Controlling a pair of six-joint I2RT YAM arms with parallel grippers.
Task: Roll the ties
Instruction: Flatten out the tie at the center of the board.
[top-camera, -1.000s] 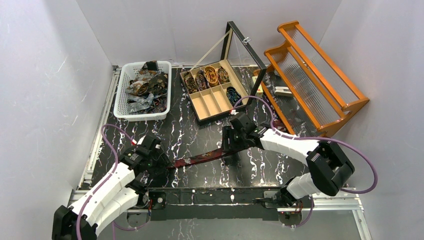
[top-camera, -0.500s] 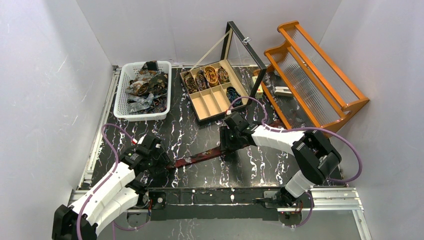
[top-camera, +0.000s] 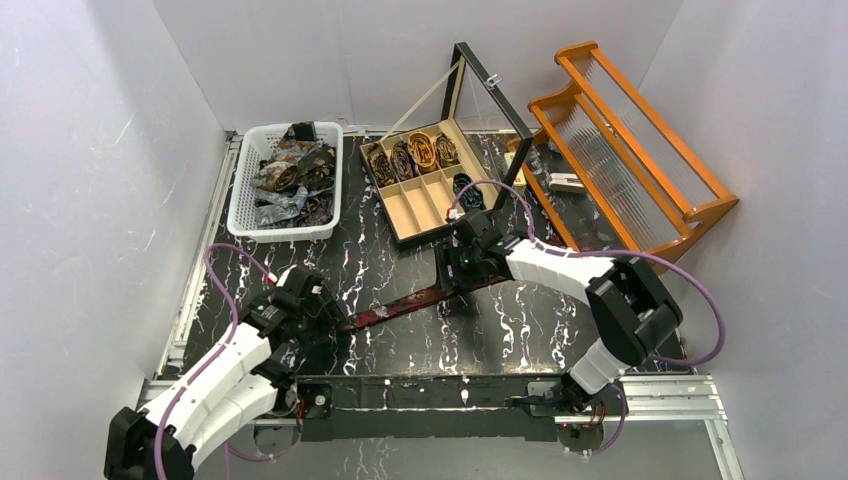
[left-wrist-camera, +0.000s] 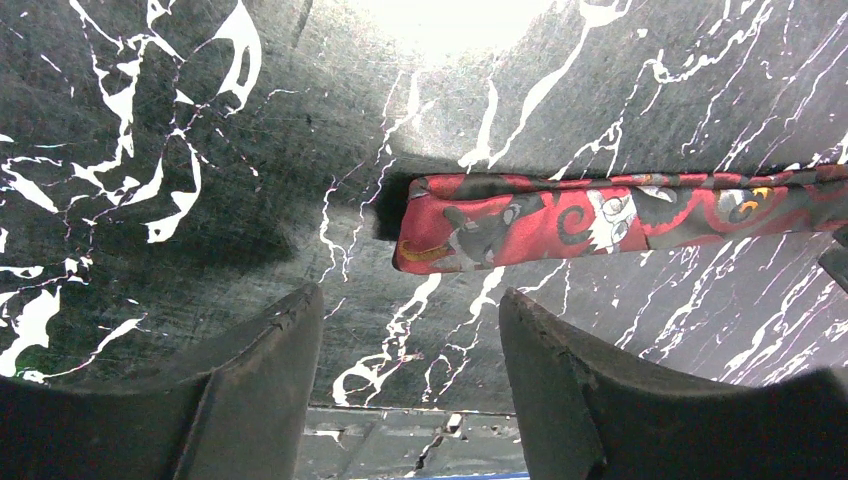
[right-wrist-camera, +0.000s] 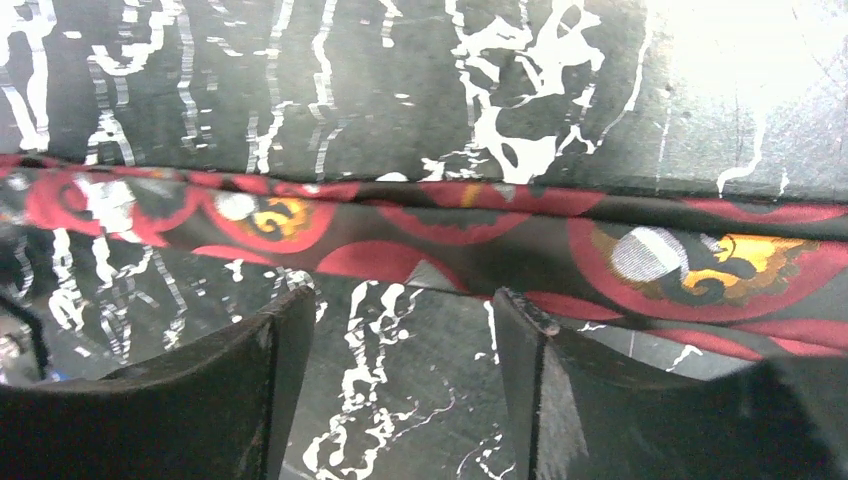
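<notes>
Across the middle of the black, white-veined marble-look tabletop (top-camera: 380, 265) lay a long, flat red-and-black patterned fabric necktie (top-camera: 405, 306), fully unrolled. Its long axis ran diagonally in the overhead view, with one end pointing to the near left and the other to the far right. The near-left end was a squared, folded tip (left-wrist-camera: 405, 250) lying just beyond the left gripper (left-wrist-camera: 410, 385). That gripper's two dark fingers stood apart with only bare tabletop between them and nothing clamped. Around the middle of its length the right gripper (right-wrist-camera: 400, 375) hung low over the strip, which crossed its wrist view from side to side (right-wrist-camera: 420, 235). Its fingers were also spread and closed on nothing. One fingertip (right-wrist-camera: 520, 310) sat at the tie's near edge, though whether it touched the cloth could not be told. Well beyond the tie, at the far left, a white perforated plastic basket (top-camera: 282, 233) held a heap of loose ties (top-camera: 290, 170). Beside it stood a compartmented wooden box (top-camera: 420, 205) with its glass lid (top-camera: 490, 110) raised. Four rolled tie coils (top-camera: 413, 152) filled its far row and a dark coil (top-camera: 466, 190) sat in a right-hand compartment. An orange wooden rack (top-camera: 640, 150) lay at the far right.
</notes>
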